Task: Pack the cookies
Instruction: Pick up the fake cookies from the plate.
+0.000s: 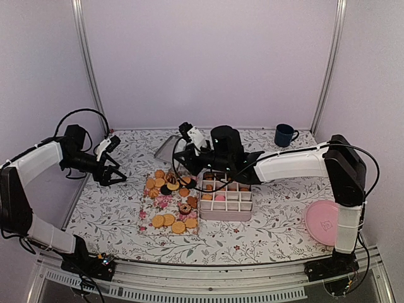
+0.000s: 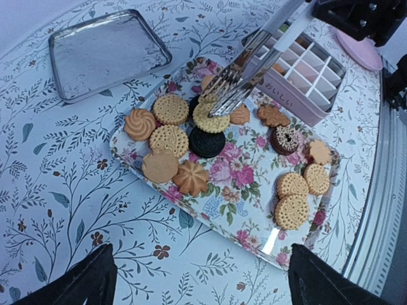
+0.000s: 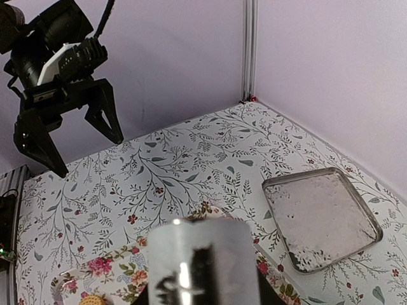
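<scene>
The right fingers (image 1: pixel 188 151) are closed on a pair of metal tongs (image 2: pixel 254 60), which reach down and to the left over a tray with a flower pattern (image 2: pixel 222 184). The tips of the tongs rest on a round golden cookie (image 2: pixel 210 121) near the far edge of that tray. Around it lie the other cookies (image 2: pixel 168 140): most are golden-orange, some round and ridged, some shaped like swirls or flowers. One dark brown cookie sits just beside the one under the tongs. Another dark one with sprinkles and a small cluster of golden ones lie towards the tray's near end. Just to the right of the tray, touching or almost touching it, stands a pale pink box with white dividers (image 1: pixel 226 199). A few of its compartments hold cookies, including a pink one. Behind the tray, a shallow square metal lid (image 2: pixel 108 51) lies flat on the desk (image 1: pixel 271 233), which is covered with a white cloth printed with leaves and sprigs. The left fingers (image 1: pixel 113 177) are spread wide open and hold nothing. They hang above the cloth to the left of the tray, well apart from it. At the back right of the desk stands a dark blue mug (image 1: pixel 284 134), and a pink plate (image 1: pixel 325 221) lies at the near right by the base of the right arm.
</scene>
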Controlling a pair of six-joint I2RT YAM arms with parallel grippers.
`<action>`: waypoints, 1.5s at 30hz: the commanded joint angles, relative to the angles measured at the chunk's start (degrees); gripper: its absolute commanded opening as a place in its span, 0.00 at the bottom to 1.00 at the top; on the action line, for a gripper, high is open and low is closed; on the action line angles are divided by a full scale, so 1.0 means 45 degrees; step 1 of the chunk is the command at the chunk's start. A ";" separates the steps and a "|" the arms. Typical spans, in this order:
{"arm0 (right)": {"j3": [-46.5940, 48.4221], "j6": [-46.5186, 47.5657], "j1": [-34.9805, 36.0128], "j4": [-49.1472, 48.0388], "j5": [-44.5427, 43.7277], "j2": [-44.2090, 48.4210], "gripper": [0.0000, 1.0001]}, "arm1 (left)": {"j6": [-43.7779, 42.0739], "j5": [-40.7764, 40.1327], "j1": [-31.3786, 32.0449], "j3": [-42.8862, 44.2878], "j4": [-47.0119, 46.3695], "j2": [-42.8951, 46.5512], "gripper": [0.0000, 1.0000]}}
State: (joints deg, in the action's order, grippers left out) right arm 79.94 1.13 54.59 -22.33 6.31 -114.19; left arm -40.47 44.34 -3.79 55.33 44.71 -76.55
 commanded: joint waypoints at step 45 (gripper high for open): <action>0.0430 0.0416 -0.0655 -0.1528 -0.1348 -0.0790 0.39 | -0.0235 0.0198 -0.0134 0.0204 0.0260 -0.0134 0.94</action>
State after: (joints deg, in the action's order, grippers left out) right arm 79.31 2.52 52.05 -25.82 0.51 -115.72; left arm -40.71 44.49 -3.81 55.35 45.30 -76.86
